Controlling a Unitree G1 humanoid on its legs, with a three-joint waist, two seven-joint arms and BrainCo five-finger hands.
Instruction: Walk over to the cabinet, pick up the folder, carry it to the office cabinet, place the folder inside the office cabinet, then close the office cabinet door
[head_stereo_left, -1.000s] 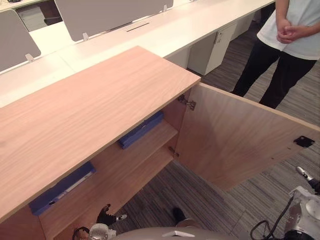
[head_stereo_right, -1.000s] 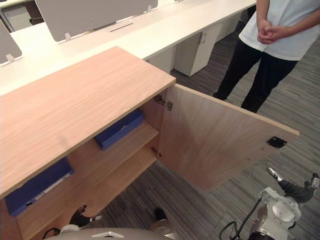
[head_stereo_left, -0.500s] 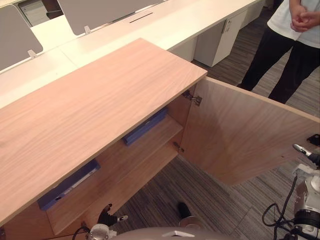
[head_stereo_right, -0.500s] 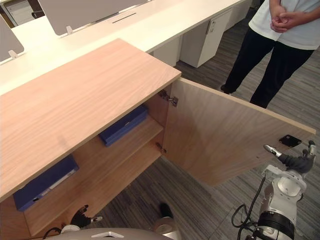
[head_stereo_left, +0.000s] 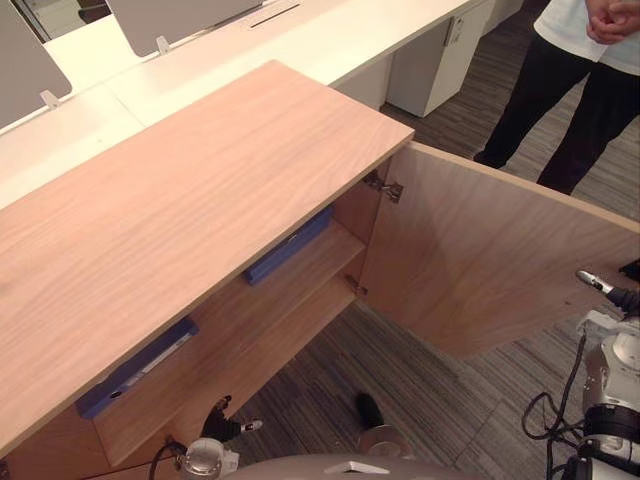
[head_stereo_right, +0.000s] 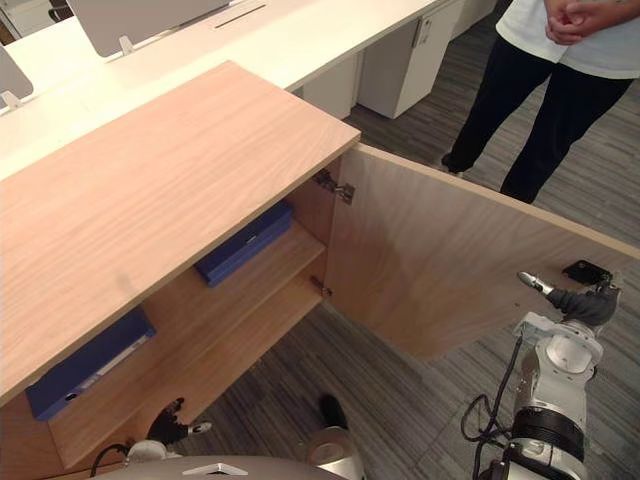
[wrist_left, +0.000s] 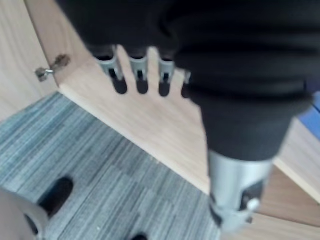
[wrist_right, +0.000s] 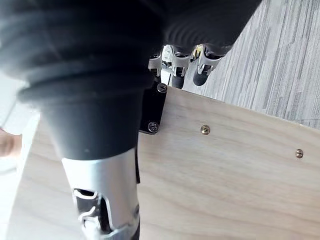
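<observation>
The open cabinet (head_stereo_left: 200, 200) holds two blue folders (head_stereo_right: 245, 243) beyond the slack, empty left hand (wrist_left: 138, 75); the loose-fingered right hand (head_stereo_right: 575, 305) hovers by its door (head_stereo_right: 440, 270).

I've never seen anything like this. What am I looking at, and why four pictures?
It is a walking robot with two hands. Two pictures come from cameras in its head, looking down; the other two come from a camera on each wrist. Before it stands a wooden cabinet with its door open, and a blue folder and a second folder on the shelf inside. The left hand is low by the cabinet, open and empty. The right hand is at the door's free edge. A person stands beyond.
</observation>
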